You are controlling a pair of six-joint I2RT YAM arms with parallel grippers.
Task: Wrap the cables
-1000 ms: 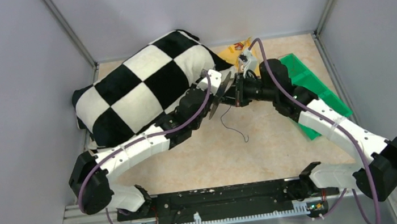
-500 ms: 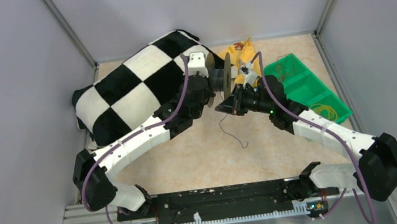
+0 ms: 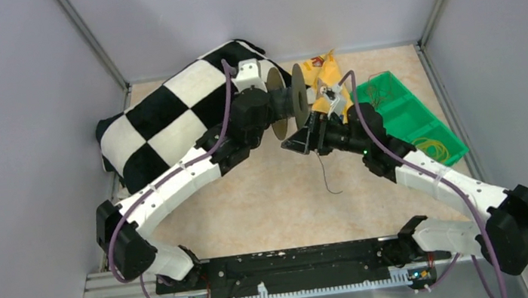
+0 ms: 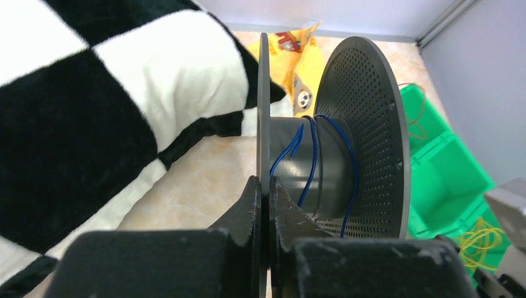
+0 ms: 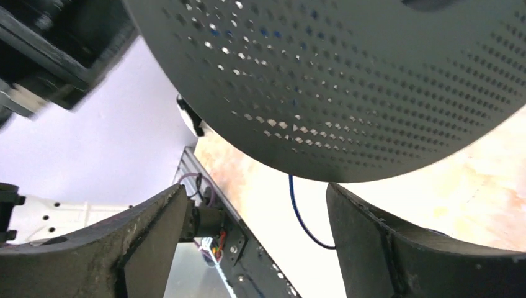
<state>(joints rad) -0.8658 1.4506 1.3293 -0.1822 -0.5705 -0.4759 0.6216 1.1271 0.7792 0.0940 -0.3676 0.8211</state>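
A dark grey spool [image 3: 290, 104] with perforated flanges hangs above the table's far middle. My left gripper [image 4: 264, 183] is shut on the spool's thin left flange [image 4: 263, 112]. A thin blue cable [image 4: 310, 155] makes a few loose turns round the hub [image 4: 332, 171]. The cable's tail [image 3: 328, 179] hangs down to the table. My right gripper [image 5: 254, 198] stands open just below the right flange [image 5: 347, 81]. The cable [image 5: 296, 214] drops between its fingers and passes behind the right finger [image 5: 397, 248]; I cannot tell if it touches.
A black-and-white checkered pillow [image 3: 181, 121] fills the back left. A green compartment tray [image 3: 413, 119] with yellow bands [image 3: 432, 147] lies at the right. A yellow bag [image 3: 320, 74] is behind the spool. Grey walls close in three sides.
The left arm has carried the spool up and toward the back, turning it. The right gripper has opened and let go of the cable. The cable's tail has shifted a little to the right.
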